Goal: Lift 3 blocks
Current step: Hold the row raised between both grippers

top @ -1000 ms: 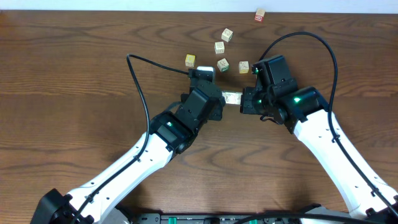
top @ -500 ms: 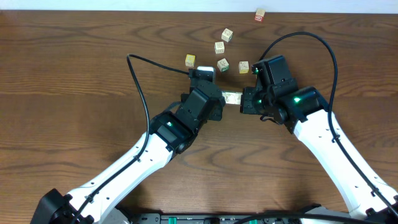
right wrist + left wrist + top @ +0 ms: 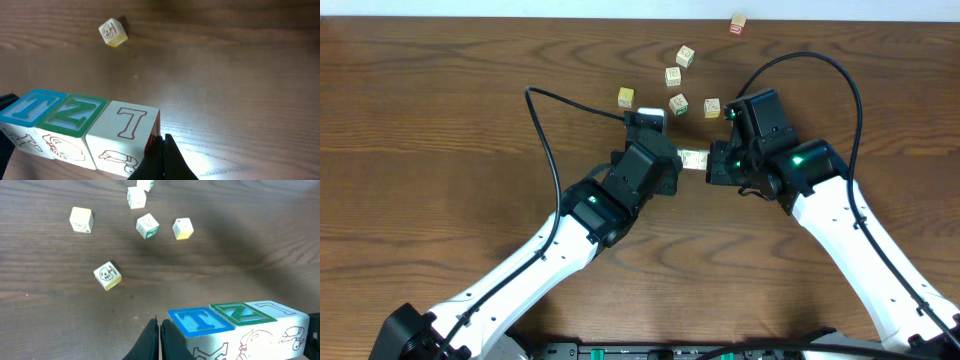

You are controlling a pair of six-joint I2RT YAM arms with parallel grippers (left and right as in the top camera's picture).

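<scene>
Overhead: row of three blocks lies end-to-end btwn the two arms near mid-table. Left gripper is at its 9 o'clock end, right gripper at its 3 o'clock end. Both sets of jaws are shut, tips together, pressing on the end faces as pushers, not wrapped around anything. Step in hand, my read: squeeze-and-lift of the whole row. Overhead can't confirm any height off the table. Next move calls for both arms to rise together w/ equal inward pressure; uneven rise or slack and the middle block prob drops. Left wrist view adds the lettering overhead lacks: blue T block touching the closed tips, green Z block next to it, and loose cubes scattered toward 12 o'clock. Right wrist view shows the far end: red-outlined I block against the closed tips. Wood grain there appears to sit below the row, so the row is likely airborne.
</scene>
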